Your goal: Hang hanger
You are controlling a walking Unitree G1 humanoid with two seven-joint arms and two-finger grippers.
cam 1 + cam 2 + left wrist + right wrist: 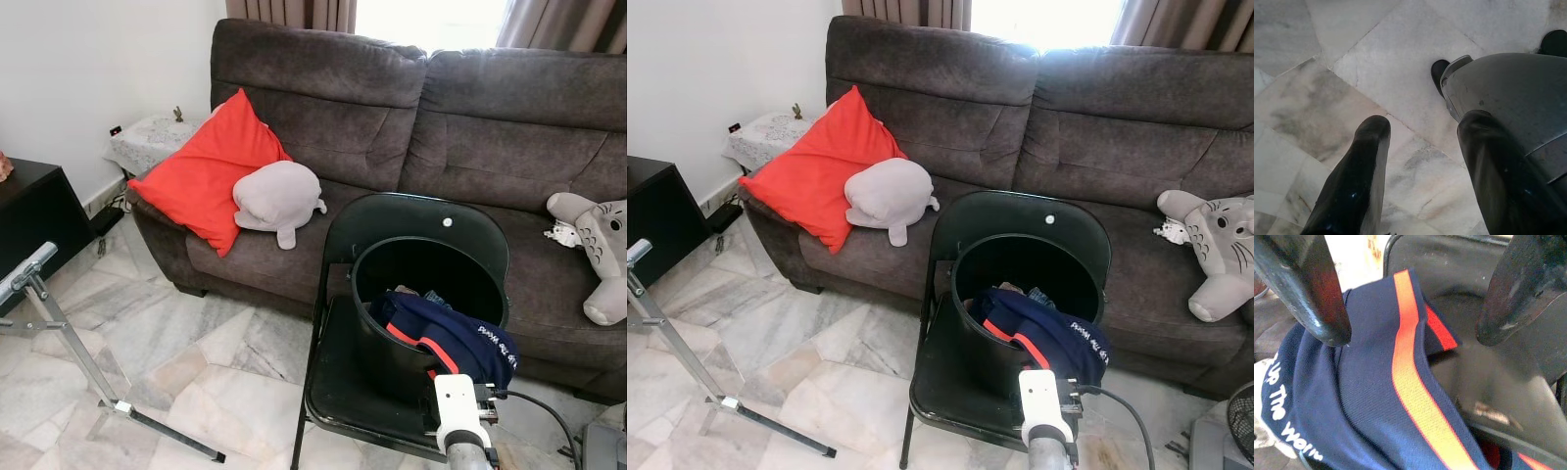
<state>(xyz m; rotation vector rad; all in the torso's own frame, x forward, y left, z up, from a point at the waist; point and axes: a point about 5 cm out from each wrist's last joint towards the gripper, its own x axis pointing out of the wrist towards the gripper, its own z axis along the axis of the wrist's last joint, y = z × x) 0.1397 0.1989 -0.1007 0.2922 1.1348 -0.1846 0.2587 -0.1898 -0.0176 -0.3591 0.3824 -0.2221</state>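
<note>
A dark brown sofa [411,108] spans the upper frame. On its left seat a red cushion [201,168] leans, with a grey plush toy [277,199] just beside it. Another grey plush toy [600,250] sits at the right edge. At centre, a black folding chair [343,377] carries a black bucket [392,357] with navy clothing [451,338] draped over its rim. A metal stand [69,338] crosses the marble floor [196,362] at lower left.

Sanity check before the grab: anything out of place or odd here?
Yes: a black bucket sits on the folding chair rather than the floor, with a navy garment spilling over its front rim. The right gripper is in front of it, jaws open.
</note>
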